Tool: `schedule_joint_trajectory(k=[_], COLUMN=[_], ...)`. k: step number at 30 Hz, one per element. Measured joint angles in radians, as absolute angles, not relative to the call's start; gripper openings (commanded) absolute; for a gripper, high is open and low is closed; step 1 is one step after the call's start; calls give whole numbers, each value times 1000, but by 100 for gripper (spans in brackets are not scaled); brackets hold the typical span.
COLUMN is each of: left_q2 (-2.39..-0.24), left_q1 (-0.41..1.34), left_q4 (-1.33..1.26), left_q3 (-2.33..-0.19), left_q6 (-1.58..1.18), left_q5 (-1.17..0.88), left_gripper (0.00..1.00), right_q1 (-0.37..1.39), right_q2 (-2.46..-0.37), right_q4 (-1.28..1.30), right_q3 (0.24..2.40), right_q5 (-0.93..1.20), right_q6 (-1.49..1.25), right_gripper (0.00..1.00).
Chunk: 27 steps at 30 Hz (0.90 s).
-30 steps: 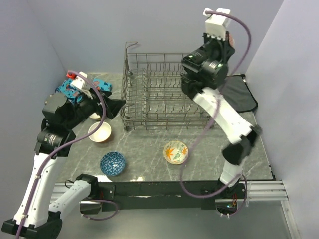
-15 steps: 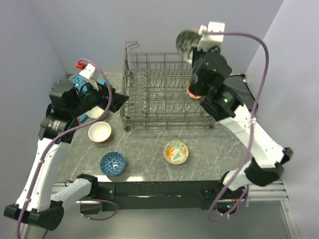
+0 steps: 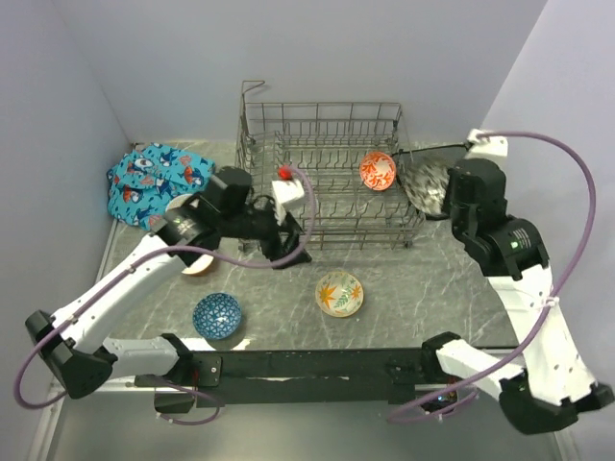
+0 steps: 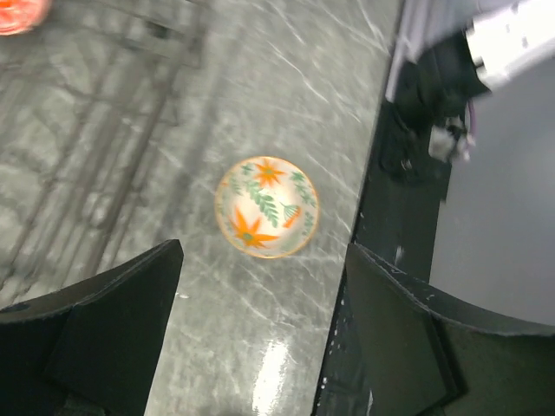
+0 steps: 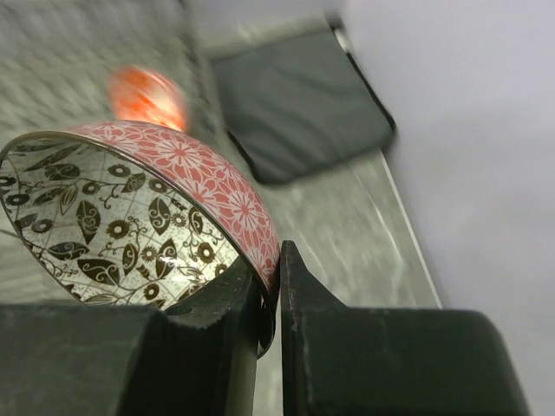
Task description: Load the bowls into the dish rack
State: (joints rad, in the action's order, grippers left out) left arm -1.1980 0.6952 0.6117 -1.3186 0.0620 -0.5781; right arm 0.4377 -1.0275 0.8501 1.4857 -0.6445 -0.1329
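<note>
right gripper (image 5: 270, 260), clamped on the black-and-white bowl's (image 5: 130, 217) rim, has swung from above the dish rack (image 3: 322, 125) to its right side, bowl not yet loaded; left gripper (image 4: 264, 251), jaws apart, now hovers by the dish rack's front edge.

Orange-leaf cream bowl (image 4: 266, 206), blue patterned bowl (image 3: 217, 315), red-flowered bowl (image 5: 208, 178)

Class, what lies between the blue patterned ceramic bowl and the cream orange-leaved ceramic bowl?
Only bare grey marbled tabletop separates the blue patterned bowl from the cream orange-leaved bowl: top external view.
</note>
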Motion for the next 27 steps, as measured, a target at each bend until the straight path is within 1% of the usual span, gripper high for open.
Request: schedule_joint_trajectory(k=[2,4,7,11,15,18,21,22,24,27], left_q2=[-1217,-1236,-1273,-1362,-1451,-1510,-1570,-1591,-1629,-1683], left_q1=[754,793,836,928,1010,1042,1056,1060,1067,1092], left_q4=[612,608,602,585,548,516,488,479,475,471], left_q3=[-1312,-1312,-1313,-1319,-1320,-1320,-1320,-1320,-1327,-1347], left_q6=[91,106,125,162,194,226,258,262,259,210], left_q5=[-565,-553,-536,-457,-355,-290,-243,-227,-198,-146], left_gripper=[84,84,84,84,81,76,73,71,70,65], right_q1=[330,221,60,-143,-231,-264,-313,-332,-363,-400], right_q2=[-995,-991,-1023,-1100,-1163,-1167,-1139,-1117,-1074,-1047], right_q4=[912,981,1043,1074,1074,1059,1034,1024,1018,1015], right_q3=[1434,1400,1368,1309,1266,1216,1143,1110,1061,1048], right_q5=[-575,-445,-250,-77,-22,17,47,52,54,44], right_q6=[-159,-170,-174,-147,-115,-91,-43,-20,10,32], right_gripper=[0,0,0,0,0,0,0,0,0,0])
